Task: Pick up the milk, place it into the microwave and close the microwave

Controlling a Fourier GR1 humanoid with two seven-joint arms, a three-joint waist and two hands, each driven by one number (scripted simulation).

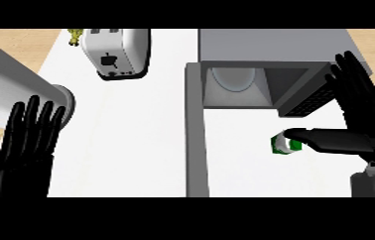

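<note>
I see my right hand (350,116) open, thumb over the milk (285,144) below the open microwave (264,70); no words readable. Left hand (28,140) open.

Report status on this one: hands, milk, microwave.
Left hand open, resting at left edge. Right hand open, thumb over the milk on the counter. Microwave door open, nothing blocking the way in.

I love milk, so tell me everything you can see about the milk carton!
The milk is a small carton, white with green patches. It sits on the white counter in front of the open microwave, not inside yet. The right hand is open beside it, with the thumb reaching over its right side and hiding part of it. Whether it stands upright or tips is hard to tell.
</note>
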